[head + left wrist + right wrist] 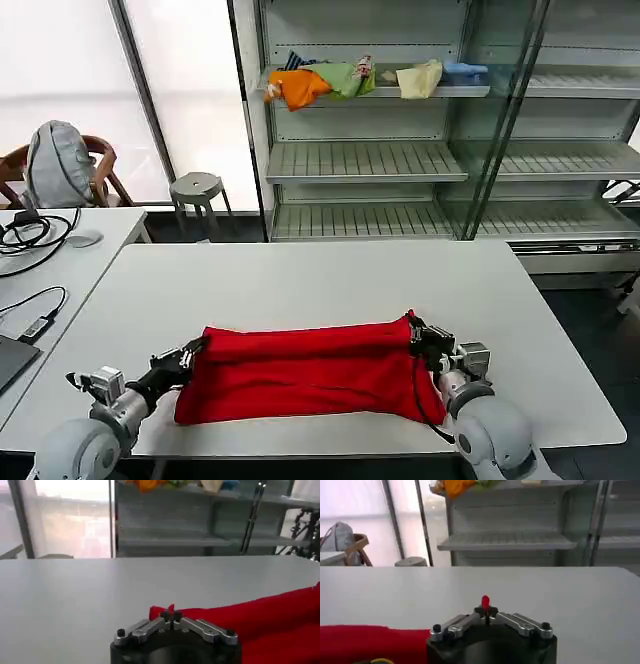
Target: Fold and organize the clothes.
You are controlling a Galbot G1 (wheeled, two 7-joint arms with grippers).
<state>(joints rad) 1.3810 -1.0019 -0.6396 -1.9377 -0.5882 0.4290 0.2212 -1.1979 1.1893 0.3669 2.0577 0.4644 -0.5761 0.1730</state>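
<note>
Now my left gripper [192,353] and right gripper [416,331] pinch the red T-shirt [310,380] on the white surface [300,280]. Shelves [370,160] stand behind.

Bright daylight floods from the windows [190,80], washing them out; wrist-view backgrounds look soft.

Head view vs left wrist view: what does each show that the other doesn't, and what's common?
Head view alone: the right gripper shut on the red T-shirt's far right corner, the whole folded shirt, a stool and a side desk with cables.
Left wrist view alone: a close look at the left gripper, jaws pinched on a red corner.
Both: shirt, white table, shelving with the garment pile.
</note>
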